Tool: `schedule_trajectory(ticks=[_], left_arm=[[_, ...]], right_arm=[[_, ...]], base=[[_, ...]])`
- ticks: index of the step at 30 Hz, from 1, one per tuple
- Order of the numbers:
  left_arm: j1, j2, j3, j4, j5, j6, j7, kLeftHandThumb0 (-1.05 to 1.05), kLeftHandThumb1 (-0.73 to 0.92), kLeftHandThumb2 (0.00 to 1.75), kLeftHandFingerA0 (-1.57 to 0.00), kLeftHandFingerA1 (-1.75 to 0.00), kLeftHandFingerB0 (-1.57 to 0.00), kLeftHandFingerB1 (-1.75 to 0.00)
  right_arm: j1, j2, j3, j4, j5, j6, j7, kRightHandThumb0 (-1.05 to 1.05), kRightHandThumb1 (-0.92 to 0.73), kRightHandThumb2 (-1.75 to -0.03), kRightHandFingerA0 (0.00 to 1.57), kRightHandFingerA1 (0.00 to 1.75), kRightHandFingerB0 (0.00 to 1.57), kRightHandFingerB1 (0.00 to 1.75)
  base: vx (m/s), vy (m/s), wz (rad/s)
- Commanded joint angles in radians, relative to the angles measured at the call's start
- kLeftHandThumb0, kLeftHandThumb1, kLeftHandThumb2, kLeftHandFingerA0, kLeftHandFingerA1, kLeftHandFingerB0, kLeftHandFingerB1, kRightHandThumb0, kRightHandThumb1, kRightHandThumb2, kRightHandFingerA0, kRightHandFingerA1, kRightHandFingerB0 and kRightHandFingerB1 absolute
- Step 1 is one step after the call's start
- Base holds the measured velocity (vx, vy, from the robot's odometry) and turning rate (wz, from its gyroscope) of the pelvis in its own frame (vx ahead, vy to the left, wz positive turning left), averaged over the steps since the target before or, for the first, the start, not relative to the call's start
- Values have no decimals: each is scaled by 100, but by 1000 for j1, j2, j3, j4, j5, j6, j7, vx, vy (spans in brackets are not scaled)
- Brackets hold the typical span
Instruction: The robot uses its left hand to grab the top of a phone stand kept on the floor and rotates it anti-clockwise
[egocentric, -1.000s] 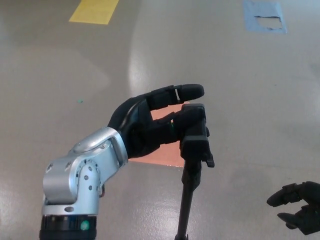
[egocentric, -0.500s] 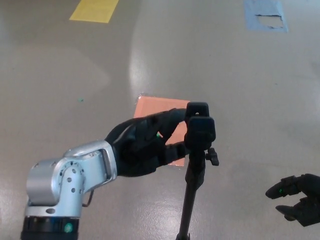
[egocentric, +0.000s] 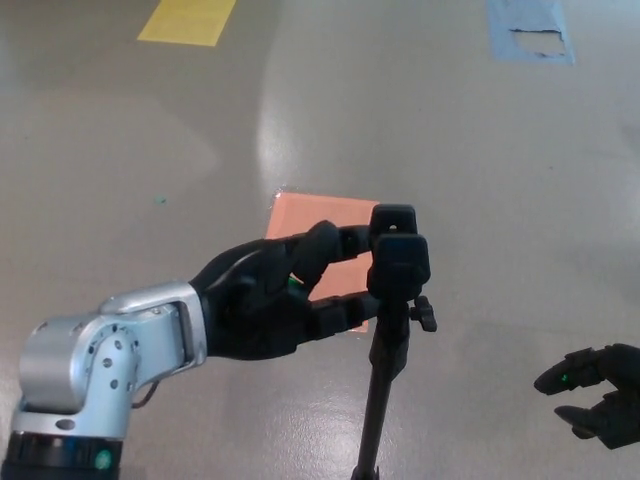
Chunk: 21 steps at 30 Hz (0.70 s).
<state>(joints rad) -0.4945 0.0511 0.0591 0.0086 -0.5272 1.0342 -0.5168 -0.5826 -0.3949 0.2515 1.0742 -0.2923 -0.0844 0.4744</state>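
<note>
A black phone stand (egocentric: 400, 262) rises upright from the floor on a thin pole (egocentric: 378, 400), with its clamp head at the centre of the head view. My left hand (egocentric: 270, 295) lies just left of the head, palm turned toward it. Its fingers (egocentric: 340, 240) are spread, one high and one low, and their tips end at the clamp's left side without closing round it. My right hand (egocentric: 600, 395) hangs at the lower right edge, open and holding nothing, well apart from the stand.
An orange square (egocentric: 315, 220) lies flat on the grey floor behind the stand and my left hand. A yellow strip (egocentric: 190, 20) marks the floor at the far left, and a blue patch (egocentric: 530, 32) lies at the far right.
The stand's head has turned and now sits more upright. My left hand has let go of it, dropping and drawing back to the left, fingers opening. The right hand has barely moved.
</note>
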Motion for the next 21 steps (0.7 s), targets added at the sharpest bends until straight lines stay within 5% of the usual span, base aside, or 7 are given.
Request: schedule_trajectory(ticks=[1, 5, 6, 12, 15, 16, 21], left_arm=[[43, 95, -42, 68, 86, -174, -43, -95, 67, 96, 0, -6, 0, 0], [69, 148, -88, 131, 177, -305, -26, -80, 68, 63, 0, -8, 0, 0], [83, 164, -95, 181, 211, -360, -9, -90, 58, 92, 0, -7, 0, 0], [136, 238, -142, 388, 344, -605, 43, -81, 54, 92, 0, -20, 0, -11], [155, 263, -159, 424, 373, -651, 51, -79, 53, 89, 0, -16, 0, -11], [165, 274, -171, 448, 392, -655, 75, -70, 46, 78, 0, -16, 0, -8], [205, 273, -182, 475, 440, -708, 179, -21, 44, 65, -11, -40, -1, -16]], right_arm=[[-2, -6, 2, 12, -10, 13, -10, -47, -74, -62, 55, 40, 41, 36], [1, -5, 1, 13, -10, 10, -12, -52, -63, -87, 47, 52, 35, 47], [3, -3, -1, 14, -8, 11, -13, -46, -74, -62, 55, 40, 41, 36], [5, -2, -2, 18, -9, 8, -18, -52, -63, -87, 47, 52, 35, 47], [3, -1, -3, 22, -8, 9, -18, -46, -74, -62, 55, 40, 41, 36], [5, -2, -4, 20, -8, 7, -19, -52, -62, -87, 48, 53, 38, 48], [5, 0, -2, 23, -10, 11, -20, -52, -62, -87, 47, 52, 36, 47]], base=[[0, 0, 0], [0, 0, 0], [0, 0, 0], [0, 0, 0], [0, 0, 0], [0, 0, 0], [0, 0, 0]])
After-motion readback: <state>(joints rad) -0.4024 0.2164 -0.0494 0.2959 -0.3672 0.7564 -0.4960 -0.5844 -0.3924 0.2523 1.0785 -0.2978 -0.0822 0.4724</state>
